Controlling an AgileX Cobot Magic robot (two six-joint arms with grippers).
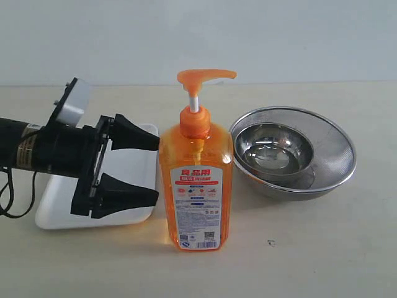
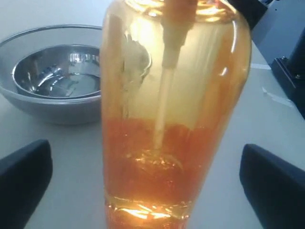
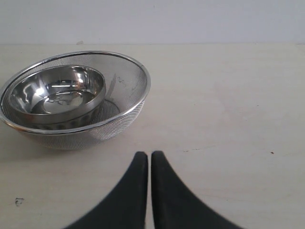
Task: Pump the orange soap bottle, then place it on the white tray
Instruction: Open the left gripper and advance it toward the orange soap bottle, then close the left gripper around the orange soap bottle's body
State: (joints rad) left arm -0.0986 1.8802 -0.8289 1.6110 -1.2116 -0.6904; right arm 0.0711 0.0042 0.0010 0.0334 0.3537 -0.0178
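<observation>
Here: beige tabletop (image 1: 322, 248), pale wall (image 1: 248, 37); left hand (image 1: 157, 167) wide open, right hand (image 3: 148, 155) closed, empty.

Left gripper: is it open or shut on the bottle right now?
Open. The left gripper has its fingers wide apart; the left wrist view shows bare table between each and the orange soap bottle.

Exterior camera low, toward the wall (image 1: 198, 37); left wrist camera tight on the bottle (image 2: 176, 119); mesh bowl (image 1: 338, 158) in all views.
</observation>
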